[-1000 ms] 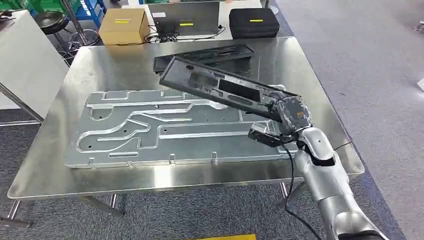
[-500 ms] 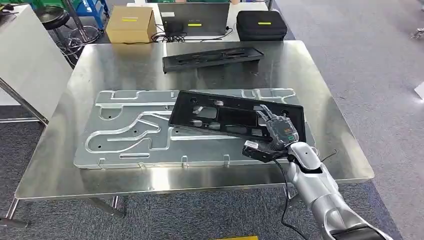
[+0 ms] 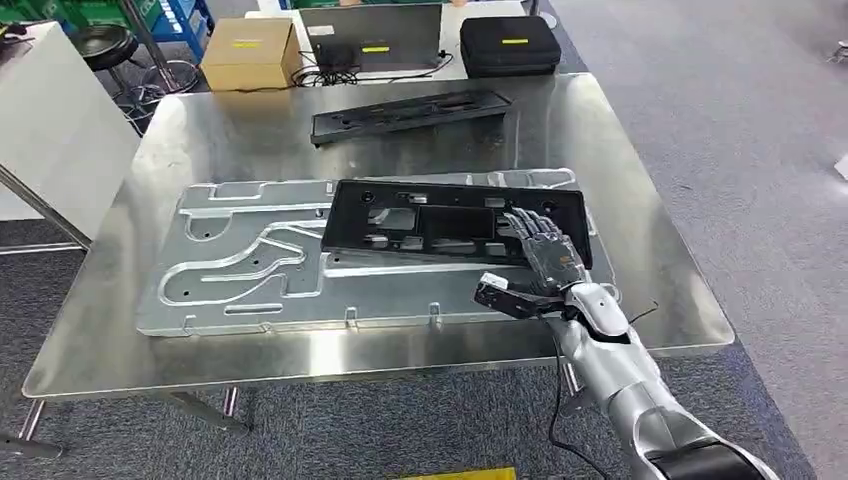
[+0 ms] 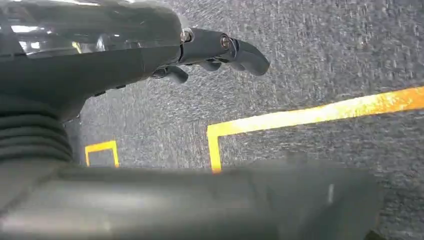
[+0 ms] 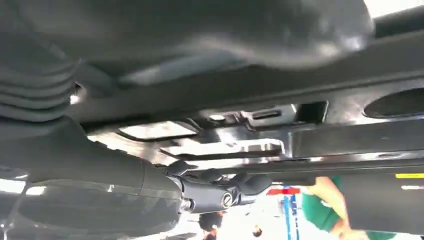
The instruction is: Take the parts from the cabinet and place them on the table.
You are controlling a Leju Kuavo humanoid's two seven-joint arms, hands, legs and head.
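The right hand (image 3: 545,262) rests its spread fingers (image 3: 527,228) on the black plastic panel (image 3: 450,222) lying across the grooved metal plate (image 3: 250,265); whether they grip it is unclear.

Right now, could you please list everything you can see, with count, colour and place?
black plastic panels: two; one lying flat on the metal plate under the right hand, one at the table's far edge.
grooved metal plate: one, silver, flat across the table's middle.
steel table: one, silver.
cardboard box: one, tan with a yellow label, beyond the table.
black case: one, yellow label, beyond the table.
laptop: one, grey, between box and case.
stool: one, black, far left.
floor tape: yellow lines on grey carpet.
right hand: fingers spread on the near panel.
left hand: hanging over the floor, holding nothing.
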